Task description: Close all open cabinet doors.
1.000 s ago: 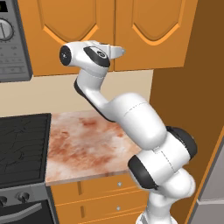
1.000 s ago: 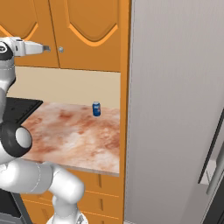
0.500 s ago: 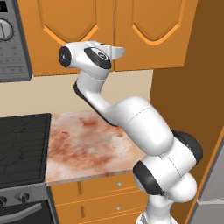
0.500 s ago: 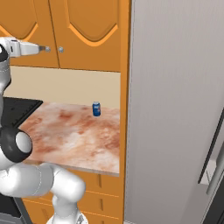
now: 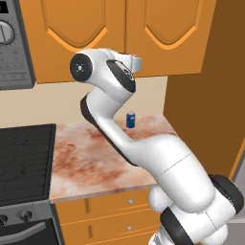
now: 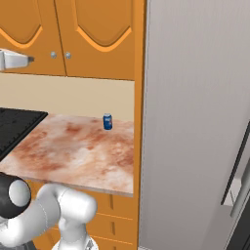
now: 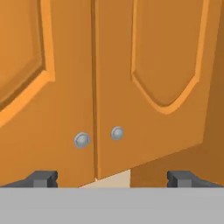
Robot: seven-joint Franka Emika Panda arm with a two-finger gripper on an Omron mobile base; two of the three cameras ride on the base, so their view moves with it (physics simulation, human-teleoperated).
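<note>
The two upper doors, the left door point(image 7: 48, 87) and the right door point(image 7: 153, 87), are seen straight ahead of the gripper point(image 7: 111, 178), above the counter point(image 6: 73, 151). The fingertips are spread wide and nothing is held. The seam lies just left of the gripper's centre, with both knobs point(image 7: 82, 140) slightly above the fingertips. Both doors are judged shut or nearly so; any push would go straight forward.

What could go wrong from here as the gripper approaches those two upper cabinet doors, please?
The open gripper faces the seam between the left door and right door, so a push might land on a knob and slip. Both doors already look nearly shut, so a hard push may be wasted. The arm's elbow is well clear of the can and should not topple it.
</note>
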